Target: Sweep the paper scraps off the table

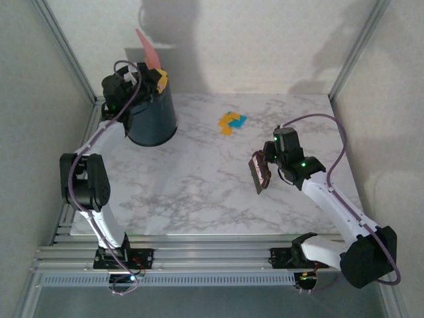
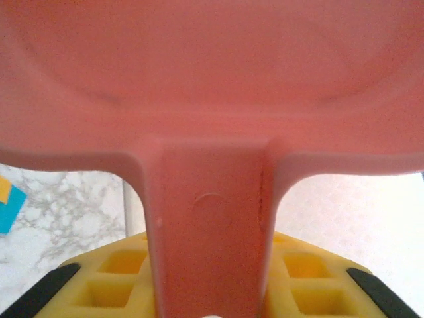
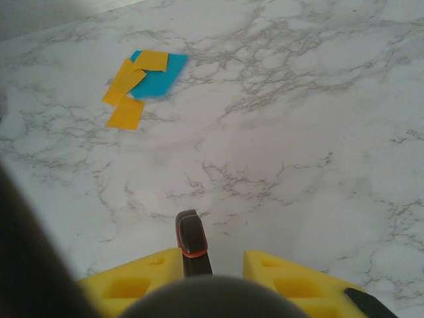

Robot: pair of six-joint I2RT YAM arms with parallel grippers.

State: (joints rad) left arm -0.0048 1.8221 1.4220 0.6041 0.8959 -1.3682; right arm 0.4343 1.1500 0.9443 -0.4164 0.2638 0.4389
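Observation:
A small pile of orange-yellow and teal paper scraps (image 1: 232, 122) lies on the white marble table (image 1: 199, 192) at the back centre, and the right wrist view has the paper scraps (image 3: 142, 83) at its upper left. My left gripper (image 1: 154, 78) is shut on the handle of a pink dustpan (image 1: 146, 46), which it holds tilted up over a dark bin (image 1: 154, 119). Up close, the dustpan (image 2: 212, 99) spans the frame, its handle between the left gripper (image 2: 209, 291). My right gripper (image 1: 268, 162) is shut on a dark hand brush (image 1: 260, 174) above the table's right middle. The brush handle (image 3: 191, 242) sits in the right gripper (image 3: 211, 265).
The dark bin stands at the table's back left corner, beside the left aluminium rail (image 1: 66, 53). A few scraps (image 2: 10, 202) show at the left edge of the left wrist view. Bare marble lies between the brush and the scrap pile.

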